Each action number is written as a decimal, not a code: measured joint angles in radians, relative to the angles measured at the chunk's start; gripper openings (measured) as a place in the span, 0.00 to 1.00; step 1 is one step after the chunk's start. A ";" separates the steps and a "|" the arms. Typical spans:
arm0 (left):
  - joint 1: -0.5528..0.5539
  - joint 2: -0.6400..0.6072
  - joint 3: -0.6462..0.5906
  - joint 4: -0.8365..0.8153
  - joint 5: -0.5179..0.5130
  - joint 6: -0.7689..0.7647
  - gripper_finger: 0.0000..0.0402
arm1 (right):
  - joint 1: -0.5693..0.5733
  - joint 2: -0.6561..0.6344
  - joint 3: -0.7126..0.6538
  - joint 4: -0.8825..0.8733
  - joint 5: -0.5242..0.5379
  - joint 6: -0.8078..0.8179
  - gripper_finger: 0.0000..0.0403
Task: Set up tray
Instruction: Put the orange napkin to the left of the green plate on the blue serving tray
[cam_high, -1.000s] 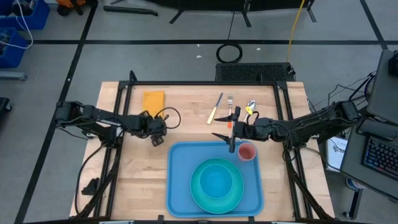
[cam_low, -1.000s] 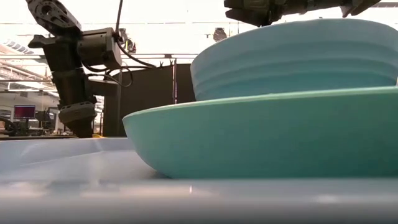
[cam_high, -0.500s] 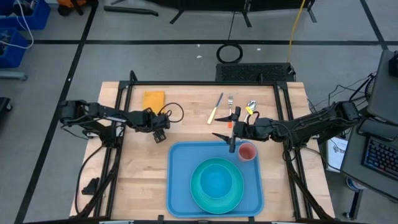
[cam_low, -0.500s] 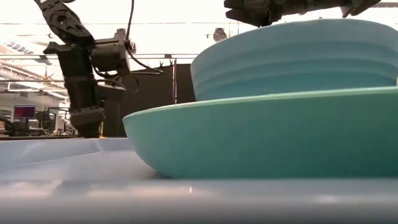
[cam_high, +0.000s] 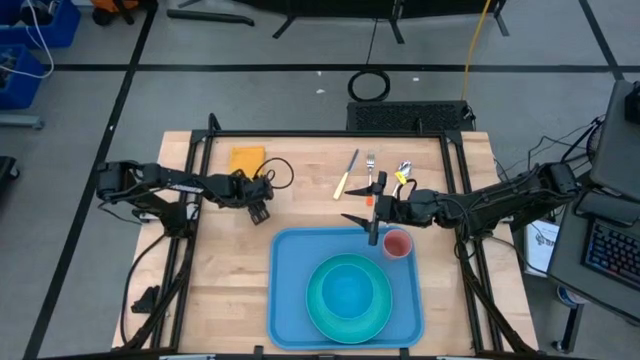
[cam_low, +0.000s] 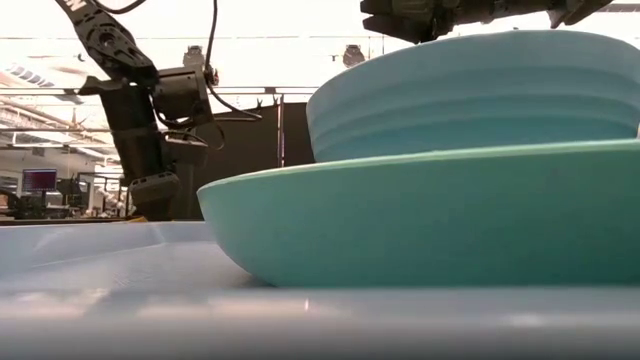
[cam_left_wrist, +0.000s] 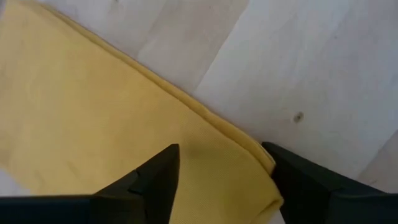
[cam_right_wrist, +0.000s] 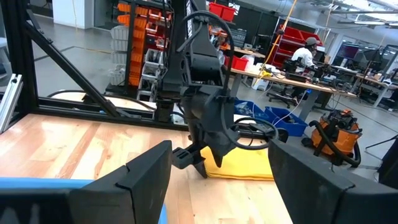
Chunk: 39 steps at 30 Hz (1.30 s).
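Tray (cam_high: 290, 300) is lying at table's near edge, carrying turquoise plate (cam_high: 348, 294) w/ bowl and pink cup (cam_high: 397, 244). Left gripper (cam_high: 260, 211) is down at table beyond tray's far-left corner, astride yellow napkin's edge, fingers spread, empty. Right gripper (cam_high: 366, 222) is hanging over tray's far rim, jaws wide, empty.

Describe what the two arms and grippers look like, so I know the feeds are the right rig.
Both arms are dark, nearly black, built of jointed segments with black cables looping alongside. The left gripper ends in two blocky dark fingers with flat, angled inner faces. The right gripper has the same two wide dark fingers. White lettering shows on the left arm.
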 joint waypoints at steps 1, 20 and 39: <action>0.002 0.000 0.000 0.001 0.000 0.006 0.55 | 0.000 0.000 0.000 0.000 0.000 0.000 0.64; 0.074 0.005 -0.002 0.049 0.044 0.069 0.03 | 0.000 0.000 0.000 -0.005 0.000 0.019 0.64; 0.009 -0.072 -0.012 0.082 0.068 0.085 0.03 | 0.000 0.000 0.000 -0.011 0.000 0.019 0.64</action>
